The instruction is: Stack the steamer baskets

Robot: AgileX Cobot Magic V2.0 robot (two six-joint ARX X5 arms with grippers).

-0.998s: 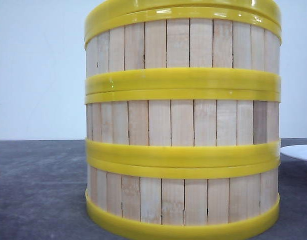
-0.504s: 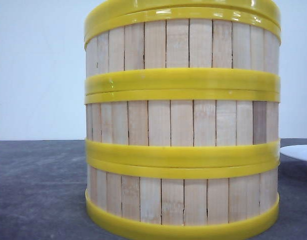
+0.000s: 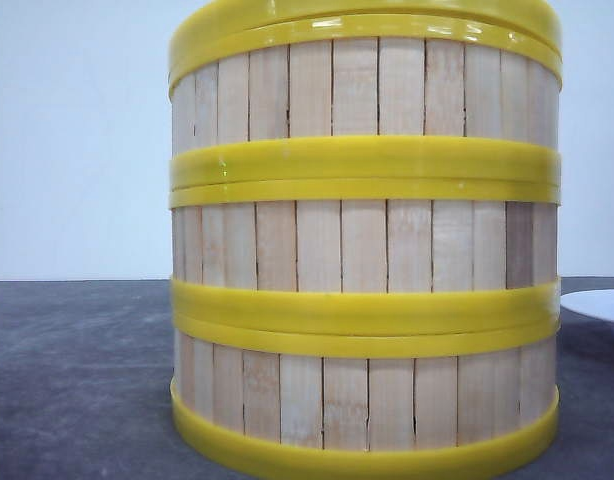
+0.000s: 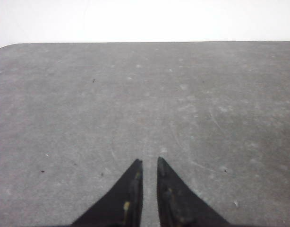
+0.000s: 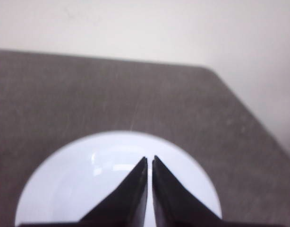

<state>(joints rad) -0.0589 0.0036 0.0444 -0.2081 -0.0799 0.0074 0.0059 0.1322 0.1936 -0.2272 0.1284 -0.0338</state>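
Front view: the three steamer baskets [image 3: 365,250] are standing in one straight column on the grey tabletop [image 3: 77,380], rims touching, filling most of the frame. A further yellow band is sitting on the top rim; I cannot tell what it belongs to. The edge of a white plate [image 3: 599,303] is showing beside the stack, at tabletop level. No arm or fingers are appearing in this view.

Left wrist view: the left gripper [image 4: 149,163] is hanging over bare grey tabletop [image 4: 145,104]. Its two dark fingers [image 4: 130,194] are lying almost together, a thin strip of tabletop showing between the tips, nothing pinched. The baskets are not appearing ahead of or beside these fingers.

Right wrist view: the right gripper [image 5: 150,160] is hovering above the white plate [image 5: 88,184], which is lying directly under and around the fingertips. The fingers [image 5: 168,198] are pressed nearly together, only a hairline gap between them, holding nothing. Grey tabletop [image 5: 64,90] is stretching beyond the plate, out past the fingertips. The baskets are out of this frame too.
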